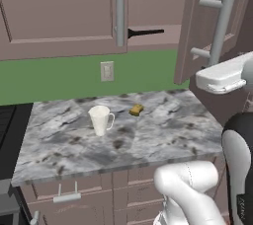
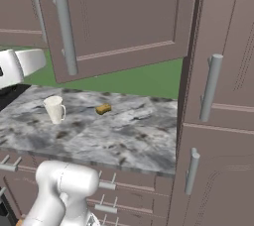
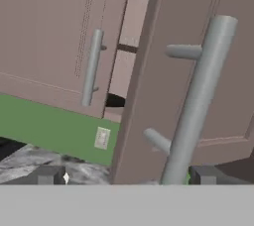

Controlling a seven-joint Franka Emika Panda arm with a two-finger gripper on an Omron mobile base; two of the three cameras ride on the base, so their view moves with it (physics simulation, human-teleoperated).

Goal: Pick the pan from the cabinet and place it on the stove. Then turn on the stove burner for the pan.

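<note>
Two jaws spread open | door handle (image 3: 196, 106) between them | pan (image 1: 146, 32) handle inside cabinet (image 1: 59, 12)

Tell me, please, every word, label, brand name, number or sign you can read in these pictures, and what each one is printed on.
None: no readable text shows in any view.
The cabinet doors and silver handles are blank.
The white mug carries no print.
The wall outlet is plain, with no legible marking.
The marble counter and the drawers bear no labels.
</note>
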